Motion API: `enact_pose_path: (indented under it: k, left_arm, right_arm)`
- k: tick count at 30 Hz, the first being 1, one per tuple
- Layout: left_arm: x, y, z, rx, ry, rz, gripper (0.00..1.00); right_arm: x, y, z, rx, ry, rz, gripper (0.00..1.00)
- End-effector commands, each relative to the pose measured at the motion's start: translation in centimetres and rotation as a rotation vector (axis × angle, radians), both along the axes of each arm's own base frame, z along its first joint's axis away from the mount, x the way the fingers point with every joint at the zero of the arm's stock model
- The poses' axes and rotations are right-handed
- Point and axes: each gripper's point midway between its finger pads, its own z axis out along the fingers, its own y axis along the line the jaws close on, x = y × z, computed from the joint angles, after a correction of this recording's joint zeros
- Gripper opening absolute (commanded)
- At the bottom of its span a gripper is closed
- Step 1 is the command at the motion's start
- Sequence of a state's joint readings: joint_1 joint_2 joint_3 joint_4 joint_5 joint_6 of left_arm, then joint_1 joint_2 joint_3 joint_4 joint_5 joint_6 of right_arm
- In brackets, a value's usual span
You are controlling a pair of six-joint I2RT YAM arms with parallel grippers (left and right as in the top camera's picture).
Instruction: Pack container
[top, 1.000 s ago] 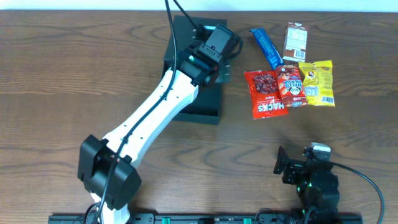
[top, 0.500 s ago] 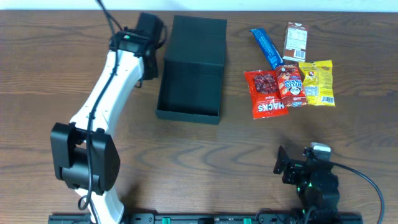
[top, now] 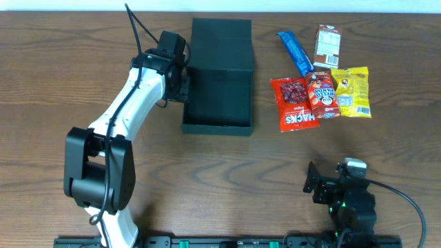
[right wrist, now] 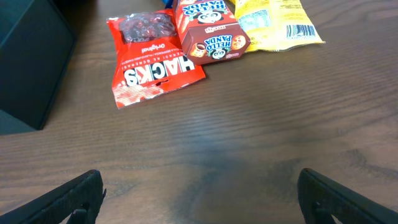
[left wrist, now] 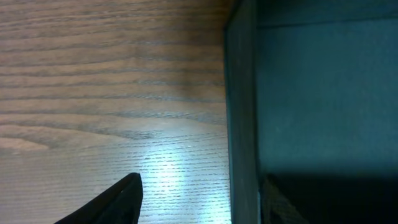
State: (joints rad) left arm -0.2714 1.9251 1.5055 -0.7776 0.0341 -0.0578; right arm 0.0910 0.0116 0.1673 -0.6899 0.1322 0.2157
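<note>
Container (top: 217, 96) of matte black cardboard rests on wood-grain table (top: 55, 83).

The overhead view is lit brightly and evenly from above; only soft, faint shadows are cast on the table (top: 227, 179). The box (top: 219, 83) is rendered almost featureless black. In the left wrist view a pale glare patch is recorded on the wood beside the box wall. A teal cast is given to the box interior, and its lower part is lost in deep shadow. In the right wrist view print on the packets (right wrist: 155, 62) is legible, while the right fingers (right wrist: 74, 196) are blurred at the lower corners.
</note>
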Motion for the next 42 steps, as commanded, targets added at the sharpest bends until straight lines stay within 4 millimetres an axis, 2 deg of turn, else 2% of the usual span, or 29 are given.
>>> enact_pose_path:
  k: [1, 4, 7, 12, 13, 15, 18, 26, 31, 36, 39, 41, 42]
  left_arm:
    - [-0.2, -0.5, -0.3, -0.015, 0.016, -0.043, 0.62]
    - [-0.3, -0.4, -0.1, -0.015, 0.016, -0.042, 0.63]
    - [0.1, -0.5, 1.2, -0.026, -0.019, -0.038, 0.65]
    - [1.9, -1.9, 6.4, -0.101, -0.154, -0.057, 0.73]
    - [2.5, -2.1, 7.9, -0.112, -0.207, -0.06, 0.81]
    - [3.4, -2.2, 9.6, -0.128, -0.276, -0.061, 0.88]
    - [4.8, -1.8, 11.2, -0.145, -0.356, -0.045, 0.95]
    - [9.7, 1.6, 15.3, -0.166, -0.591, 0.032, 0.95]
    - [9.9, 3.0, 15.2, -0.158, -0.587, 0.057, 0.95]
    - [9.2, 3.1, 14.4, -0.15, -0.546, 0.058, 0.95]
    - [9.0, 3.1, 14.1, -0.148, -0.534, 0.058, 0.95]
    - [9.0, 3.1, 14.1, -0.147, -0.532, 0.059, 0.95]
    - [8.9, 3.1, 14.0, -0.147, -0.527, 0.059, 0.95]
  right_arm:
    - [0.0, -0.2, -0.1, -0.024, 0.001, -0.003, 0.99]
    - [0.0, -0.2, -0.1, -0.024, 0.001, -0.003, 0.99]
    - [0.0, -0.2, -0.1, -0.024, 0.001, -0.003, 0.99]
    - [0.0, -0.2, -0.1, -0.024, 0.001, -0.003, 0.99]
    - [0.0, -0.2, -0.1, -0.024, 0.001, -0.003, 0.99]
    - [0.0, -0.2, -0.1, -0.024, 0.001, -0.003, 0.99]
    - [0.0, -0.2, -0.1, -0.024, 0.001, -0.003, 0.99]
    - [0.0, -0.2, -0.1, -0.024, 0.001, -0.003, 0.99]
    - [0.0, -0.2, -0.1, -0.024, 0.001, -0.003, 0.99]
    - [0.0, -0.1, -0.1, -0.007, -0.003, -0.003, 0.99]
    - [0.0, 1.0, -0.1, 0.073, -0.003, 0.024, 0.99]
    - [0.8, 1.9, 1.4, 0.189, -0.068, 0.019, 0.99]
    - [1.2, 3.0, 2.5, 0.32, -0.106, 0.027, 0.99]
